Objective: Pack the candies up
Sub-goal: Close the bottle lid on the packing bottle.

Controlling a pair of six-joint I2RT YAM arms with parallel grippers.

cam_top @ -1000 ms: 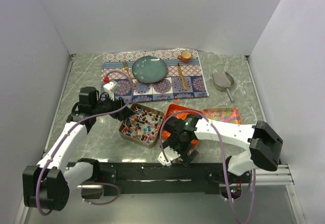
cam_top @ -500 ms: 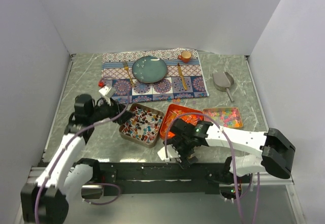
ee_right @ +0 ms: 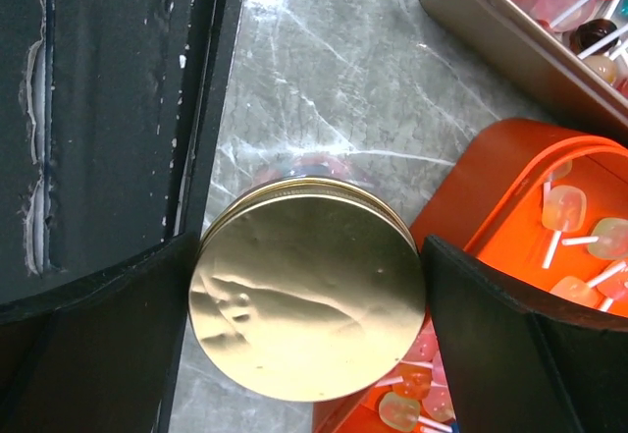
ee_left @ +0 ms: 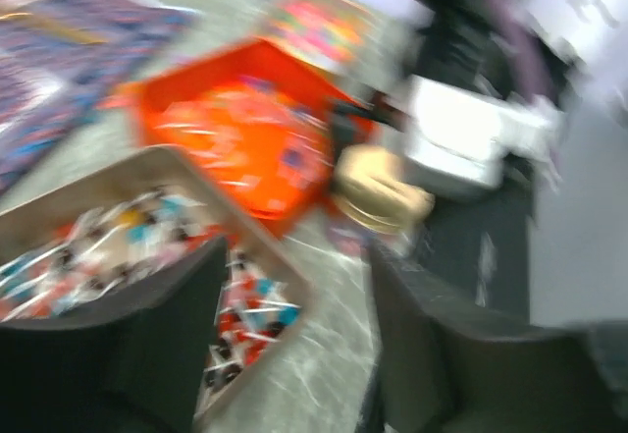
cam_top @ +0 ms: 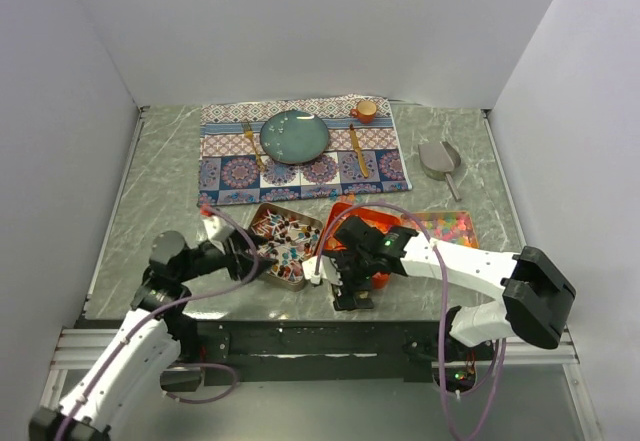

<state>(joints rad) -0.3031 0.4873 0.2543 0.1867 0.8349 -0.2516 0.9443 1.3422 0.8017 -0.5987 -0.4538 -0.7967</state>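
Observation:
Red-white-blue candies (cam_top: pixel 280 239) fill a metal tray (cam_top: pixel 292 283). Orange-red candies on sticks (cam_top: pixel 372 223) lie in an orange tray (ee_right: pixel 510 158). Pastel candies (cam_top: pixel 450 226) fill a third tray. My right gripper (cam_top: pixel 352 276) is open around a jar's gold lid (ee_right: pixel 309 300), upright on the table against the orange tray's near corner. My left gripper (cam_top: pixel 243 257) is open and empty, its jaws either side of the metal tray's near corner (ee_left: pixel 294 300). The left wrist view is blurred; the jar lid (ee_left: pixel 378 189) shows there.
A silver scoop (cam_top: pixel 440 159) lies at the back right. A patterned placemat (cam_top: pixel 230 173) at the back holds a teal plate (cam_top: pixel 295 135), an orange cup (cam_top: pixel 366 111) and cutlery. The black rail at the table's near edge (ee_right: pixel 108 109) runs just in front of the jar.
My left arm has swung back from the placemat's near corner toward the near edge, its gripper now at the metal tray. My right gripper has shifted slightly toward the orange tray.

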